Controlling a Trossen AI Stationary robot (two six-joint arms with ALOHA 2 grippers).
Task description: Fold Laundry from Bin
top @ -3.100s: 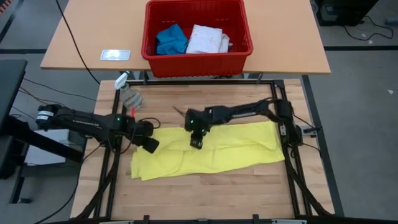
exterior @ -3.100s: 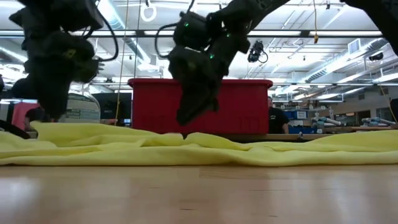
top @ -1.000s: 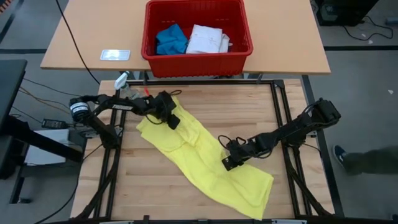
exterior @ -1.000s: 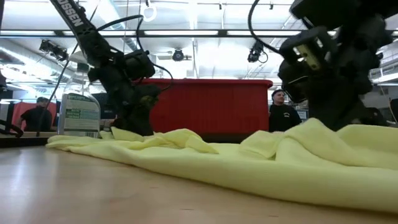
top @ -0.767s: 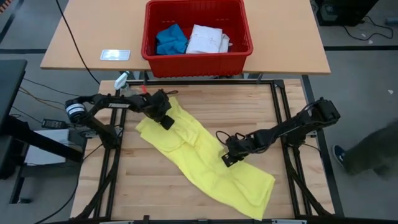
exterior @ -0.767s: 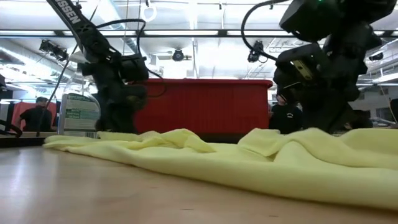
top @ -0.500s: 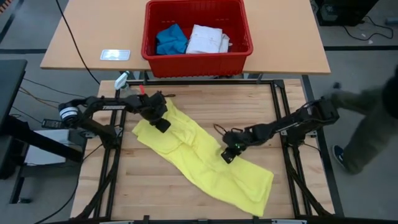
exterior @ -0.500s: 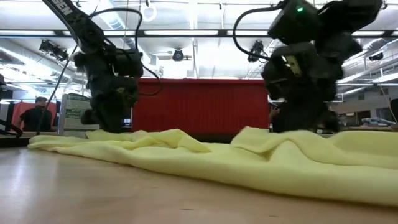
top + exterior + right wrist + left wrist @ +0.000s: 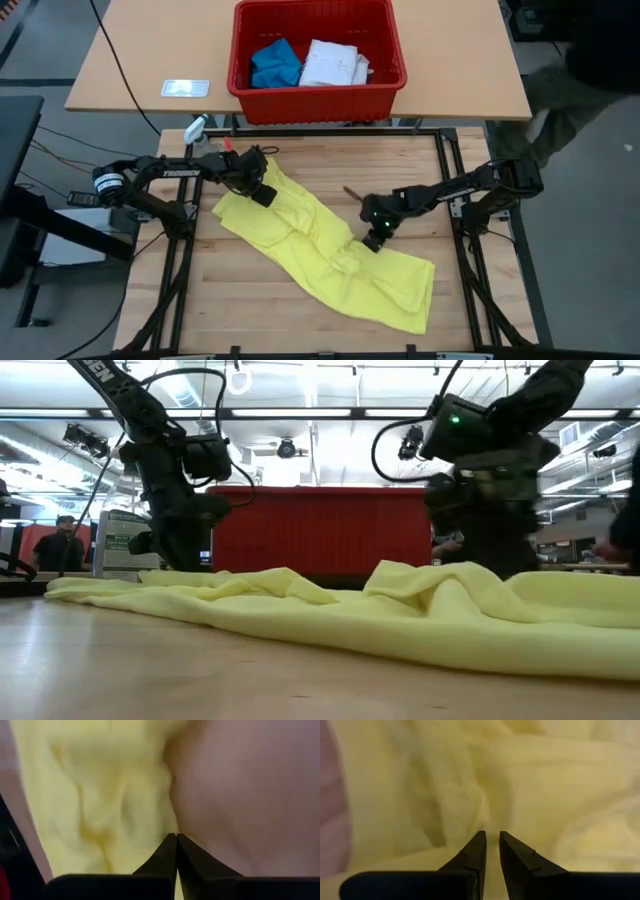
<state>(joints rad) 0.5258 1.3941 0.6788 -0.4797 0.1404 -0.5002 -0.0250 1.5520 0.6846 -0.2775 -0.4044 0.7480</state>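
Note:
The bright yellow T-shirt point(image 9: 325, 250) lies crumpled in a slanting band on the wooden table, from far left to near right. My left gripper point(image 9: 263, 196) is part open over its far-left end. My right gripper point(image 9: 372, 243) is shut at the shirt's right edge, about halfway along the band. The red bin point(image 9: 315, 90) stands on the tan table beyond. It holds a blue piece point(image 9: 274, 64) and a white shirt point(image 9: 333, 62). The dark grey piece is not in view. My left gripper has its two fingers a little apart over the shirt's far-left end point(image 9: 490, 826), coming slanting down from the table's left. The cloth around it rests slack on the table. My right gripper has its fingertips together on the shirt's right edge point(image 9: 162, 832), slanting down from the table's right. One layer or several, I cannot tell. The cloth is bunched into a low hump point(image 9: 420, 585) beside the fingers, and the rest lies on the table.
A clear bottle point(image 9: 206, 142) stands at the wooden table's far-left corner. A white card point(image 9: 186, 88) lies on the tan table left of the bin. A person point(image 9: 590, 60) stands at the right.
My right gripper has gone toward the table's far edge, drawing the shirt's right edge with it, and the near-right end has slid after it. My left gripper has gone a little toward the table's left edge with the shirt's far-left end. A person has walked up on the right.

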